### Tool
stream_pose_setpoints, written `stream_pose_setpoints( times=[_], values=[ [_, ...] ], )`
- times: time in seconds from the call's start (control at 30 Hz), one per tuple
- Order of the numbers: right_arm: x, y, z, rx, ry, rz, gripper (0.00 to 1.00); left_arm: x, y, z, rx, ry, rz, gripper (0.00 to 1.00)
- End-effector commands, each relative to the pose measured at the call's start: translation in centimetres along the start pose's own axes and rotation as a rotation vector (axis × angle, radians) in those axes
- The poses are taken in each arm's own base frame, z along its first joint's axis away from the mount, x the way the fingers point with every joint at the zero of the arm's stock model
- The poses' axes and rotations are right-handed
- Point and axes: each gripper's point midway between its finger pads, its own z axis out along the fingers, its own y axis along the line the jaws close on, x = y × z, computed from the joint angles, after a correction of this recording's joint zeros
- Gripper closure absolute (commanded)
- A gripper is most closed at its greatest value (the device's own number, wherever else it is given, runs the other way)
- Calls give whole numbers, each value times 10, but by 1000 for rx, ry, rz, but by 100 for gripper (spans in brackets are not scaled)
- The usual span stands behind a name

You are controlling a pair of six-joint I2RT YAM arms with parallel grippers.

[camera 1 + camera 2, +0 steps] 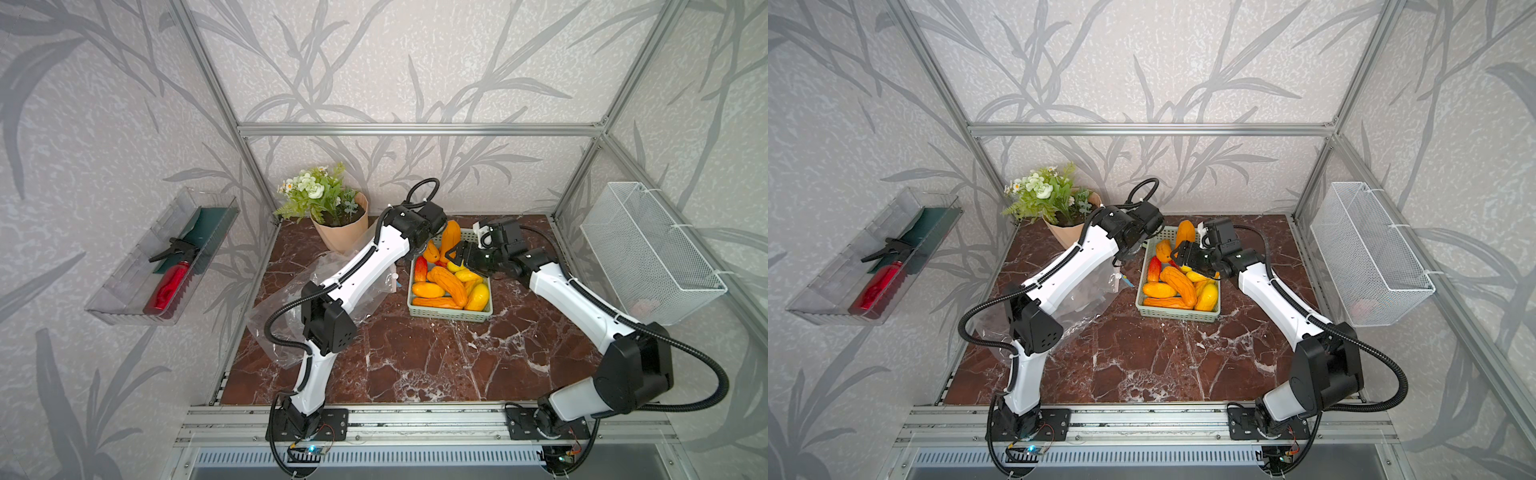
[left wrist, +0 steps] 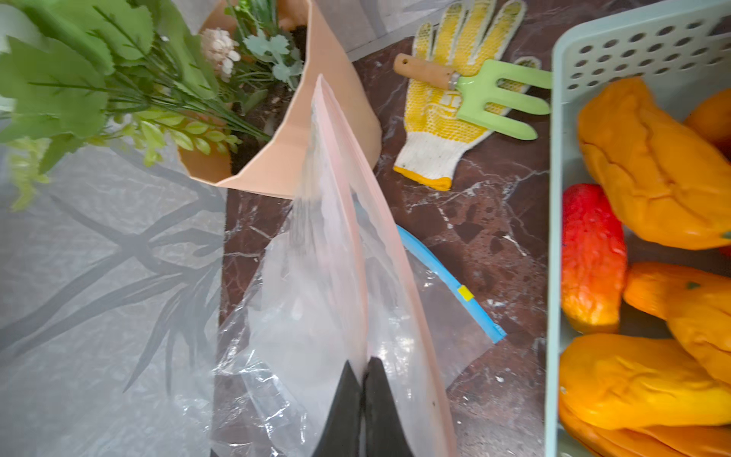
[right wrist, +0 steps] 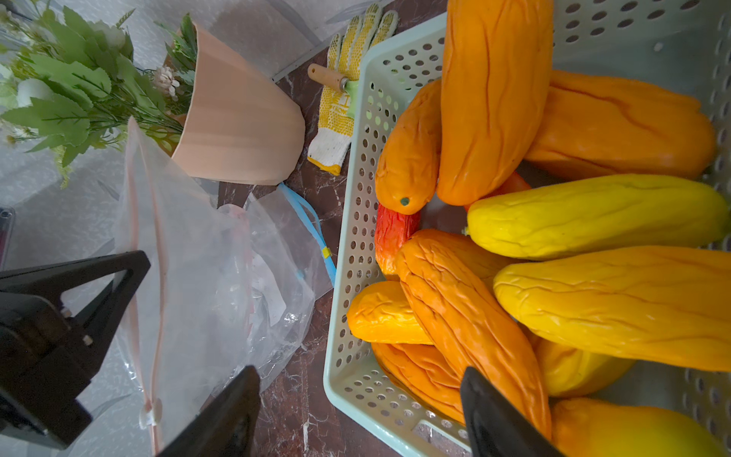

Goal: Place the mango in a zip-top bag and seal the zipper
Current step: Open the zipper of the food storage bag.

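None of the mangoes (image 3: 593, 213) is bagged yet; they all lie heaped in the basket (image 3: 348, 257) at the back of the table (image 1: 415, 353). The left gripper (image 2: 362, 362) is clenched on the bag (image 2: 328, 277) at its pink zipper edge, holding it upright beside the flowerpot (image 3: 237, 130). The right gripper (image 3: 360, 372) hangs over the basket's bag-side end, jaws spread and empty, an orange mango (image 3: 466, 316) just under them. Picking, dropping in and sealing all remain, I reckon. Room is tight: the basket wall, the pot and a second bag (image 2: 455, 285) with a blue zipper crowd the lifted one. The front of the table offers more space.
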Motion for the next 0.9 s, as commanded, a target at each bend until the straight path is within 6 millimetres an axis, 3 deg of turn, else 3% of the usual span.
stream_pose_setpoints(
  times=[0.0, 0.2, 0.4, 0.47, 0.5, 0.6, 0.87],
  values=[
    [0, 22, 3, -128, 17, 16, 23, -6, -14, -15, 149, -16, -35, 100],
    [4, 60, 21, -312, 82, 64, 25, -13, -30, -28, 286, -31, -37, 100],
    [14, 82, 49, -404, 167, 131, 31, -14, -38, -31, 382, -12, -66, 100],
    [12, 90, 49, -436, 171, 142, 33, -15, -38, -31, 398, -9, -80, 100],
    [15, 87, 60, -430, 189, 154, 35, -16, -38, -31, 410, -10, -87, 100],
    [15, 91, 64, -434, 198, 150, 36, -18, -38, -31, 425, -14, -96, 100],
    [13, 81, 60, -389, 183, 154, 40, -19, -38, -27, 415, -12, -96, 100]
  ],
)
